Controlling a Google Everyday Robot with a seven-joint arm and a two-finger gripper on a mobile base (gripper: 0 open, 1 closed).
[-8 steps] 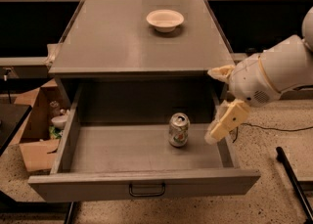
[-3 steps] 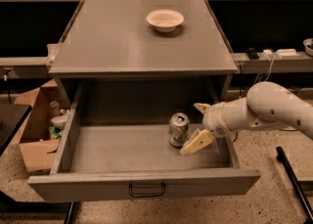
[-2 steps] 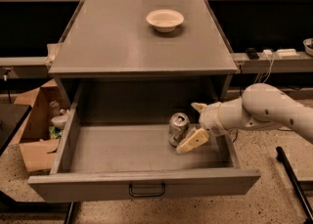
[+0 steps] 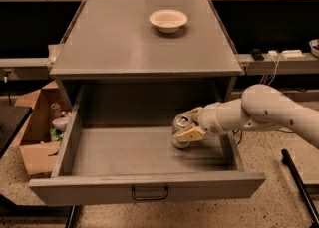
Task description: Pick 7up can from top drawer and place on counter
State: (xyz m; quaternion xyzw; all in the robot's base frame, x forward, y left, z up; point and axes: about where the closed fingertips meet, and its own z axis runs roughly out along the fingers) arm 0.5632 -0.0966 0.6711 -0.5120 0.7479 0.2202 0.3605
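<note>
The 7up can (image 4: 179,136), small and silvery with a shiny top, stands on the floor of the open top drawer (image 4: 124,152), right of the middle. My gripper (image 4: 191,124) reaches in from the right, low inside the drawer. One cream fingertip (image 4: 194,112) is behind the can and the other in front of it, not yet closed on it. The can still rests on the drawer floor. The grey counter (image 4: 124,38) lies above the drawer.
A white bowl (image 4: 168,20) sits at the back middle of the counter. The drawer's right wall (image 4: 230,150) is just under my arm. A cardboard box (image 4: 35,132) with clutter stands on the floor at the left. A dark bar (image 4: 299,182) lies on the floor at the right.
My gripper has come down from beside the drawer into it, moved left up to the can, and its fingers have narrowed around the can. The can has stayed in place.
</note>
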